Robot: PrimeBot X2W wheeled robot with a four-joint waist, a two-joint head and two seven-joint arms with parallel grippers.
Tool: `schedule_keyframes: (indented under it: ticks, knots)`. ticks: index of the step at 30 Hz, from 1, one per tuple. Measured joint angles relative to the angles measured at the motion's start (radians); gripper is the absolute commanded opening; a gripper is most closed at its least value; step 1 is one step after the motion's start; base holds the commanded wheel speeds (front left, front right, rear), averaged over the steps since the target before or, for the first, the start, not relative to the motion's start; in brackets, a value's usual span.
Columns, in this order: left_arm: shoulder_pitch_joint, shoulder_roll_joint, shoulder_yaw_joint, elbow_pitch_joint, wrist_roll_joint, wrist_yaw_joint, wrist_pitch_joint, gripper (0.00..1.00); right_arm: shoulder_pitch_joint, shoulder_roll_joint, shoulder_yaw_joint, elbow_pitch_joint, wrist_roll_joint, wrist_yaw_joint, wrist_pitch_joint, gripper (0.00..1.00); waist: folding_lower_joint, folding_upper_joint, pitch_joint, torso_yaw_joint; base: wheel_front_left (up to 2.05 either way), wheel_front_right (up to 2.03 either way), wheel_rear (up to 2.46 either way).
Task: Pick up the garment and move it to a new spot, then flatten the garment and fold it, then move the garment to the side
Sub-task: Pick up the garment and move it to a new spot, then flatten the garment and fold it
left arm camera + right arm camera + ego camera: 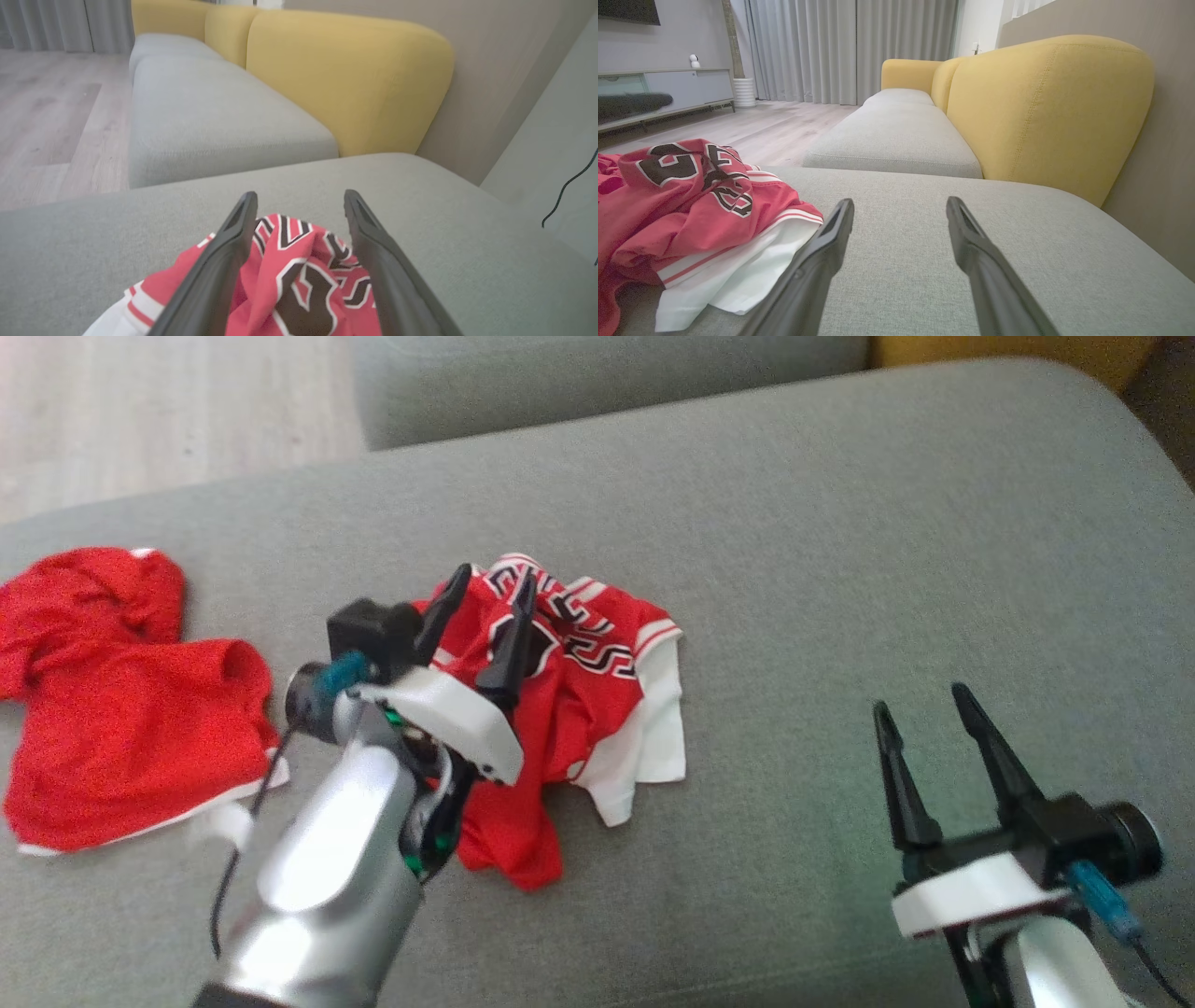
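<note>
Nearest, the right gripper [920,702] stands wide apart and empty over the bare grey sofa cushion [840,569], well to the right of the garment [597,663]. The left gripper [493,581] is also spread wide, its two fingers straddling the crumpled red, white-trimmed garment from above; it seems to grip nothing, though I can't tell whether the tips brush the cloth. Beyond its left side lies a second red garment [121,709], apart from the first.
</note>
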Motion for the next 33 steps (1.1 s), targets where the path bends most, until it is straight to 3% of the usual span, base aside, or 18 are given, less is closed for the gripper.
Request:
schedule_keyframes:
  ticks: [5, 11, 15, 22, 33]
  knots:
    - [0.157, 0.019, -0.003, -0.198, 0.035, 0.083, -0.018, 1.0, 0.043, -0.005, -0.036, -0.022, -0.001, 0.0, 0.0, 1.0, 0.0, 0.0, -0.037, 0.052, 0.0, 0.0, 0.0]
    - [0.375, 0.089, 0.01, -0.376, 0.054, 0.183, -0.023, 1.0, 0.063, -0.005, -0.08, -0.05, -0.003, 0.0, -0.001, 1.0, 0.0, 0.0, -0.071, 0.122, 0.0, 0.0, 0.0]
    - [0.479, 0.113, 0.038, -0.426, 0.069, 0.217, -0.03, 1.0, 0.104, -0.005, -0.089, -0.051, -0.01, 0.0, -0.001, 1.0, 0.0, 0.0, -0.086, 0.166, 0.0, 0.0, 0.0]
    - [0.575, 0.127, 0.164, -0.457, 0.102, 0.2, -0.031, 1.0, 0.145, 0.009, -0.117, -0.038, -0.011, 0.0, -0.001, 1.0, 0.0, 0.0, -0.107, 0.22, 0.0, 0.0, 0.0]
    - [0.692, 0.053, 0.328, -0.445, 0.187, 0.086, -0.031, 1.0, 0.198, 0.028, -0.128, 0.028, 0.016, 0.0, -0.001, 1.0, 0.0, 0.0, -0.121, 0.206, 0.0, 0.0, 0.0]
